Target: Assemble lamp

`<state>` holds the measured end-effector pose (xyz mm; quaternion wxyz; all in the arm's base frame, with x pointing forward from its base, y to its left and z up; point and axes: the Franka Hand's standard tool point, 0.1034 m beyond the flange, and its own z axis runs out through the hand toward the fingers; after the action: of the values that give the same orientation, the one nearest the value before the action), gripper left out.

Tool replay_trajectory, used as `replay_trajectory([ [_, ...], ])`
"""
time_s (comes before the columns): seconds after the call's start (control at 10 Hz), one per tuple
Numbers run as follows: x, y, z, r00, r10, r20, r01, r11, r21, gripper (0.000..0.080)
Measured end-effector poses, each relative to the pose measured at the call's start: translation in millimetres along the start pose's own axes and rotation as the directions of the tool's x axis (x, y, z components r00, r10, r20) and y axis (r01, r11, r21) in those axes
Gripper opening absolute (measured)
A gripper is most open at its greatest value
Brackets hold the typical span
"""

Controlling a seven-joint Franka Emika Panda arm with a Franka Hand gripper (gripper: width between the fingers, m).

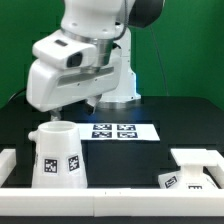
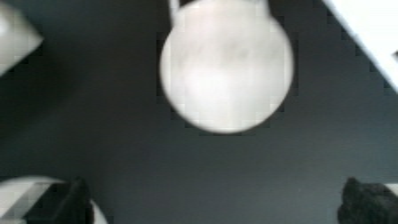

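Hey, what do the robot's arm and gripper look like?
The arm is glossy white with bulky rounded casings and a dark section near the top. The gripper has a boxy white body and black fingertips. A dark cable is visible along the arm.

This looks like a robotics lab rig. A white arm (image 1: 80, 55) stands on a black tabletop (image 1: 125, 165) before a plain green backdrop (image 1: 190, 50). A marker board (image 1: 118, 130) lies flat on the tabletop, and the white shade (image 1: 57, 155) bears printed black-and-white square tags.
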<state>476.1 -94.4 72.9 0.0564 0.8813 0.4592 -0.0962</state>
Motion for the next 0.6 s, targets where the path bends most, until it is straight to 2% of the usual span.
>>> replay_trajectory([
  [0.1,-6.9,-5.4,4.3,0.998,-0.065,-0.011,0.065,0.998,0.002,0.0699],
  [0.5,-6.1,-5.3,4.5,0.999,-0.053,-0.006,0.053,0.999,0.007,0.0699],
  [0.6,-5.9,-1.8,5.2,0.999,-0.037,-0.024,0.036,0.999,-0.024,0.0699],
])
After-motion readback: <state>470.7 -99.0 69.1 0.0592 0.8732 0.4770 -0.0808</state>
